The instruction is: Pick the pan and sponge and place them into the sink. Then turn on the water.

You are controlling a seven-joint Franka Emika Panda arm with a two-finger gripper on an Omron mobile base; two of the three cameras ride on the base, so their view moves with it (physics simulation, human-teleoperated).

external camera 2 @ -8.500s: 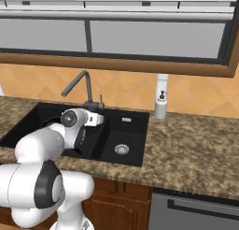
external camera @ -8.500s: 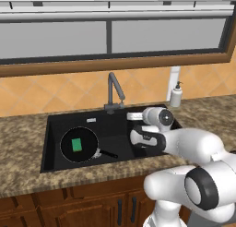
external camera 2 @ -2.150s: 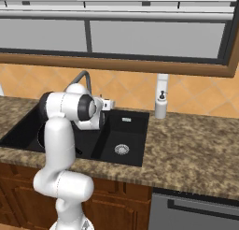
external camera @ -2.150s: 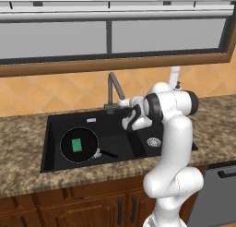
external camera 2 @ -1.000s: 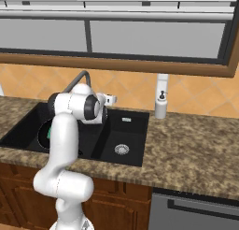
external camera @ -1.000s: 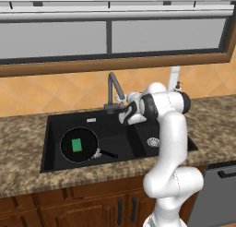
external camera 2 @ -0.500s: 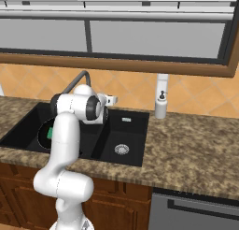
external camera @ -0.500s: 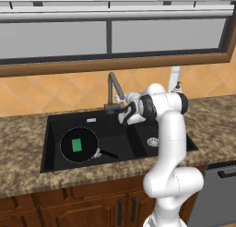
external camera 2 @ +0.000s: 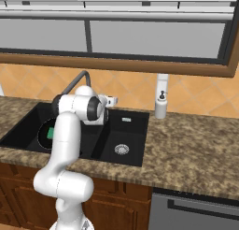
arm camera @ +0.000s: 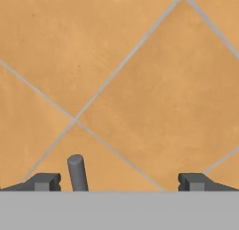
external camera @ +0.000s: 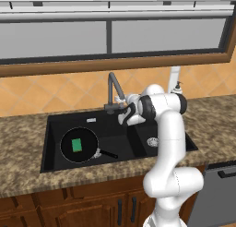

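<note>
**Pan and sponge in the sink, tool at the faucet**

The pan (external camera: 79,145) lies flat in the wide left basin of the sink (external camera: 53,129), with its slim handle pointing to the right, toward the wall between the two basins. The sponge (external camera: 77,144) rests on the middle of the pan, green side up. In the right base view a part of the pan (external camera 2: 46,133) and the sponge (external camera 2: 50,132) shows just left of the arm. The narrower right basin has a round silver drain (external camera: 152,141).

The faucet (external camera: 112,89) stands behind the sink, at the back edge of the desk (external camera: 23,129). I see no blue stream falling from it.

The tool (arm camera: 119,181) is up at the faucet and faces the orange tiled wall (arm camera: 140,75). Its fingers (arm camera: 45,181) are spread wide apart. A thin grey rod (arm camera: 77,172), probably the faucet lever, stands between them, close to the left finger; I cannot tell if it touches it.

A white soap dispenser (external camera 2: 161,103) stands on the desk to the right of the sink.
</note>
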